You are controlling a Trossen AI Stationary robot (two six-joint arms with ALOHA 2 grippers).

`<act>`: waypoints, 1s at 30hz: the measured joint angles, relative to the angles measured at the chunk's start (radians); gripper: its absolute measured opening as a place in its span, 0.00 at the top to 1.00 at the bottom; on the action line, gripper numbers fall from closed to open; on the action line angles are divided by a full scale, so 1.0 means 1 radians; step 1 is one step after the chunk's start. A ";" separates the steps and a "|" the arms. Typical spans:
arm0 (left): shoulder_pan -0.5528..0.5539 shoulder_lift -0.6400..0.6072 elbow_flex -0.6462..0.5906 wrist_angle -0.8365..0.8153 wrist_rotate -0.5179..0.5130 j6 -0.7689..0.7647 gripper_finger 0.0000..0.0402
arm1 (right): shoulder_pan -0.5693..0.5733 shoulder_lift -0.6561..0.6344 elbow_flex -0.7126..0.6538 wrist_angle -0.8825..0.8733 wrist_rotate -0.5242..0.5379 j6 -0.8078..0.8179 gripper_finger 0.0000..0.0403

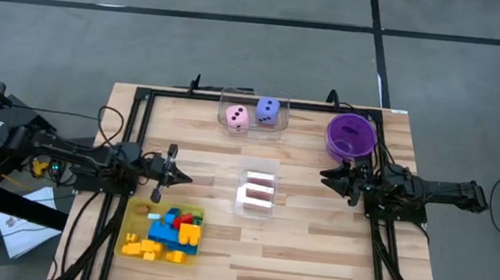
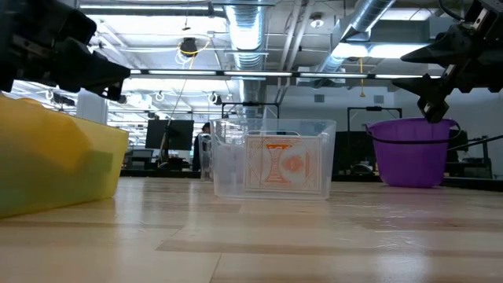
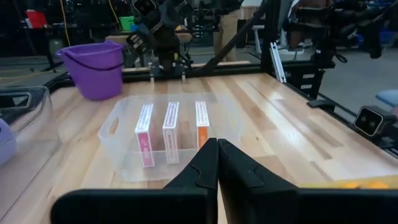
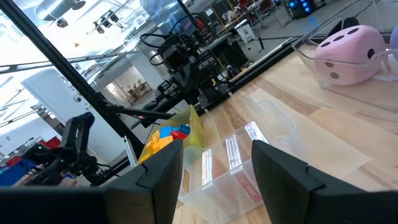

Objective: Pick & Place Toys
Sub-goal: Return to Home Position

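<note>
Toy bricks lie piled in yellow tray, front left of table. Pink die and purple die sit in back clear box. Card packs stand in middle clear box

Good way home, I think: pull left arm up and back, slow, no bumping tray rim or card box

Left gripper hangs near tray's far edge, apart from bricks, fingers pressed together, holding nothing. Right gripper waits beside purple bowl, fingers spread, empty

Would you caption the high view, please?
Cards boxed between left end effector and right end effector; bricks in yellow tray, dice in clear box.
</note>
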 joint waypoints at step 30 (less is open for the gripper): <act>0.000 -0.349 0.001 -0.350 -0.096 0.110 1.00 | 0.000 0.000 0.000 0.000 0.001 0.000 0.54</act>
